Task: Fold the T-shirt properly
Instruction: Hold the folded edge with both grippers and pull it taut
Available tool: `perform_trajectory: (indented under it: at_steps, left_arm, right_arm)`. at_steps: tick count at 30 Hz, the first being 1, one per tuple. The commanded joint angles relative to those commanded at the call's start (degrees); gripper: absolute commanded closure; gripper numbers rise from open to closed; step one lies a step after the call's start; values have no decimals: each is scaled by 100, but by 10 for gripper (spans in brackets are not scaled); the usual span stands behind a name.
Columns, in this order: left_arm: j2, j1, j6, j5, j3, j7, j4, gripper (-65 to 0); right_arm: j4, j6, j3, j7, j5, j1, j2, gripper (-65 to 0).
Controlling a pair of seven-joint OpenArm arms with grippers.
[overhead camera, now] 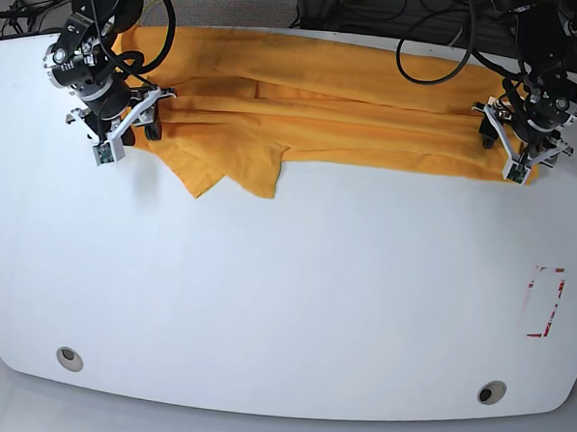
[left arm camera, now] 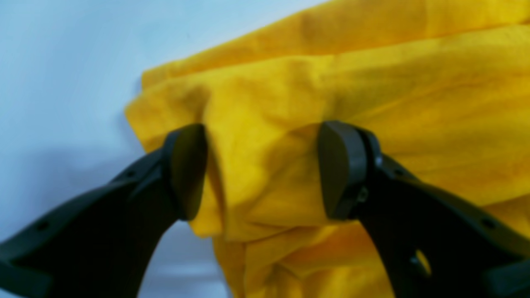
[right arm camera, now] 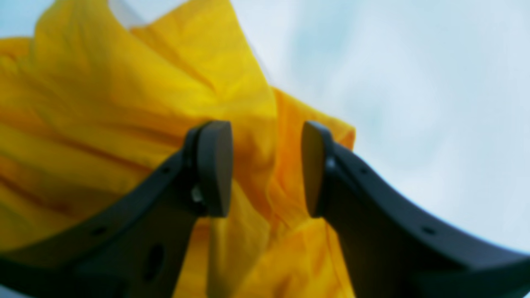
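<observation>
So the T-shirt (overhead camera: pixel 342 117) is stretched out as a long bunched-up band across the top of the white worktop (overhead camera: pixel 284 293) in the base view, with a sleeve flap hanging down toward the upper left. The left gripper (left arm camera: pixel 263 169) sits at the shirt's end on the right of that view, fingers (left arm camera: pixel 188 171) spread apart with a wad of yellow fabric between them, not clamped. Same deal with the right gripper (right arm camera: pixel 267 167) at the other end, upper left: it's open, with cloth in the gap. Both wrist views are pretty blurry. There's a red-marked rectangle (overhead camera: pixel 545 302) on the worktop at the right edge.
</observation>
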Motion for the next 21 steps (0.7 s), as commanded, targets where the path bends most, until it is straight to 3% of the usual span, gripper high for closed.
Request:
perform_trajectory:
  at_steps: [11, 17, 21]
  left_arm:
    - [-149, -18, 0, 0, 0, -193, -114, -396]
    - [-149, -26, 0, 9, 9, -176, -70, -396]
    - [-123, -18, 0, 0, 26, -176, -53, -396]
  right_arm:
    - [-9, 0, 26, 0, 18, -510, 431, -241]
    - [299, 0, 44, 0, 26, -563, 396, -241]
    - [492, 0, 35, -9, 26, -325, 70, -241]
